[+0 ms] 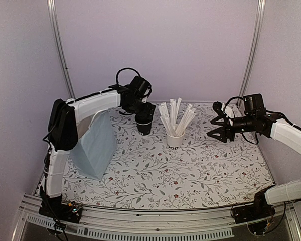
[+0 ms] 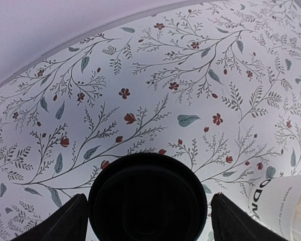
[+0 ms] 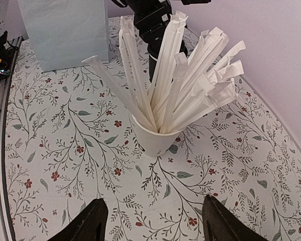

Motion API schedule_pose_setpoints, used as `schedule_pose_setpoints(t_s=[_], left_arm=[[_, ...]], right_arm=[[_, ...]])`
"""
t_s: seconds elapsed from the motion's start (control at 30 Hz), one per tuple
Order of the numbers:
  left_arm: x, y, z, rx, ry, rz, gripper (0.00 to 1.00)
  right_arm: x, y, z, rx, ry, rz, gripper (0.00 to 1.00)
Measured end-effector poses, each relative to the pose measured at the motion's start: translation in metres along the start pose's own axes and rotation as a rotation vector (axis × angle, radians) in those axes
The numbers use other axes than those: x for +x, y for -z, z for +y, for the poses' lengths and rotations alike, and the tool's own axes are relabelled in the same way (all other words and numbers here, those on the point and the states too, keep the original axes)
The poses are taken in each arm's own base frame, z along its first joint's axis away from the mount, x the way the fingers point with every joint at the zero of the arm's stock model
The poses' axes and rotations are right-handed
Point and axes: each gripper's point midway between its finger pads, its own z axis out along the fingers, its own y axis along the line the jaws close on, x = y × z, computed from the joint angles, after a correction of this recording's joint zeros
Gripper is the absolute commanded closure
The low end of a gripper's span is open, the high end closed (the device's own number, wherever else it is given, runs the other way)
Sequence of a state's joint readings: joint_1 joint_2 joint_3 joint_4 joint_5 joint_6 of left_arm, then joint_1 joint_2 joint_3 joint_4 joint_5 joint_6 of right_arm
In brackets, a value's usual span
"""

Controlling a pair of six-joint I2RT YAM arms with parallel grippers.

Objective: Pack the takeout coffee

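over floral cloth, left claw gapes around round black cup; right claw spread wide.

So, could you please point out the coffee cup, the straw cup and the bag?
coffee cup [image 2: 148, 201], left wrist view, dark top.
straw cup [image 3: 158, 141], right wrist view, white wall.
bag [image 1: 96, 145], top view, broad side.

You get soft, even, lilac-tinted light with only faint shadows on the bench, a sharp overhead view, and a left wrist view that bows towards its edges, its own fingers dark and blurred.
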State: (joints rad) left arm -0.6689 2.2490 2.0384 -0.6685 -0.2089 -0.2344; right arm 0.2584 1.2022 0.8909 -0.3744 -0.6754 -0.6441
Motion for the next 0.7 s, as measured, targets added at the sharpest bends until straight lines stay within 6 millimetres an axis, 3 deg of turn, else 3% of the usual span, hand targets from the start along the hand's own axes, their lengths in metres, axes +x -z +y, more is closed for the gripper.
schedule_pose_setpoints(t_s=[0.3,0.57,0.7], left_arm=[[0.01,-0.013,0.002,0.004,0.003,0.032,0.22],[0.009,-0.012,0.002,0.01,0.001,0.032,0.33],[0.009,-0.011,0.002,0.012,0.004,0.034,0.35]], right_arm=[[0.001,-0.001,0.0,-0.002,-0.002,0.003,0.33],[0.001,-0.001,0.0,-0.003,-0.002,0.003,0.33],[0.001,-0.001,0.0,-0.003,-0.002,0.003,0.33]])
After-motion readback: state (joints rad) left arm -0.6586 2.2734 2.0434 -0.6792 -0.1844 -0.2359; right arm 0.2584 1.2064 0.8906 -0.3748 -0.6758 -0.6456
